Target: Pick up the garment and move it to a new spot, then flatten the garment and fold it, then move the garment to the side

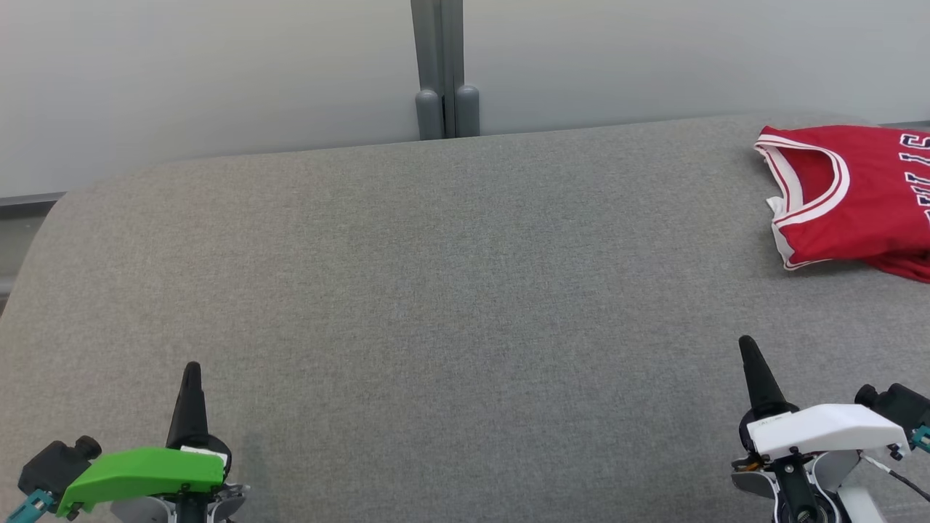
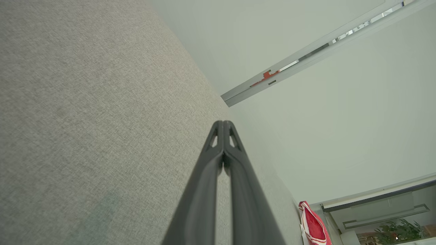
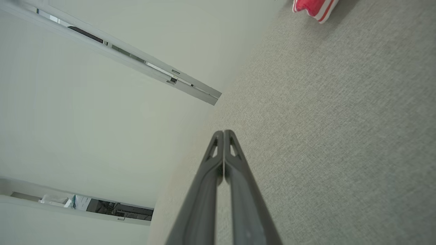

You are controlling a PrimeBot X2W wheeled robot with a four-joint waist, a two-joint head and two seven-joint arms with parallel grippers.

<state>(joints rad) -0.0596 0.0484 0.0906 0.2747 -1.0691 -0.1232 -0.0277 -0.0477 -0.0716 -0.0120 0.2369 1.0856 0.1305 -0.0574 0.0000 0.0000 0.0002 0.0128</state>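
Both tools shut and empty at near edge; garment at far right of table.
Left tool (image 1: pixel 191 372) at lower left and right tool (image 1: pixel 748 347) at lower right point forward over the grey fabric table (image 1: pixel 450 290); each tool's two fingers (image 2: pixel 201 197) are pressed together at the tips, gripping nothing; the red garment (image 1: pixel 857 192), trimmed white, lies on the table's far right, well apart from both tools, collar toward centre; beyond, a grey post (image 1: pixel 443 73) on a pale wall (image 1: pixel 218 73).

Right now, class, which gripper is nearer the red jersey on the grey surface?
Right. In the head view the right gripper sits below the red jersey, apart from it; the left gripper is far across the grey surface, at lower left.
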